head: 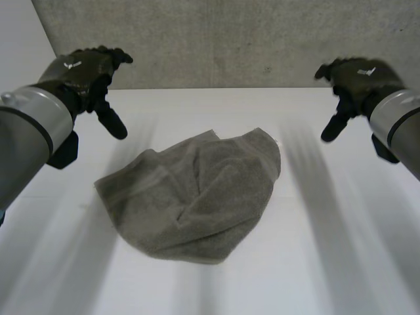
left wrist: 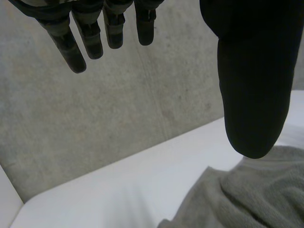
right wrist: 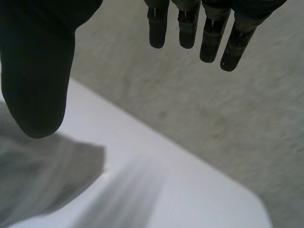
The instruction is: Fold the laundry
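One rumpled grey terry towel (head: 197,197) lies heaped on the smooth white table (head: 348,262).

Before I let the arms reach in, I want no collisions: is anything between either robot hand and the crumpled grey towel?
Nothing visible does. The crumpled grey terry towel lies alone on the white table; the left robot hand and right robot hand hover open to either side of it.

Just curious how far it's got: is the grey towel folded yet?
Not folded: the grey towel lies crumpled on the table, with loose creases and an uneven outline.
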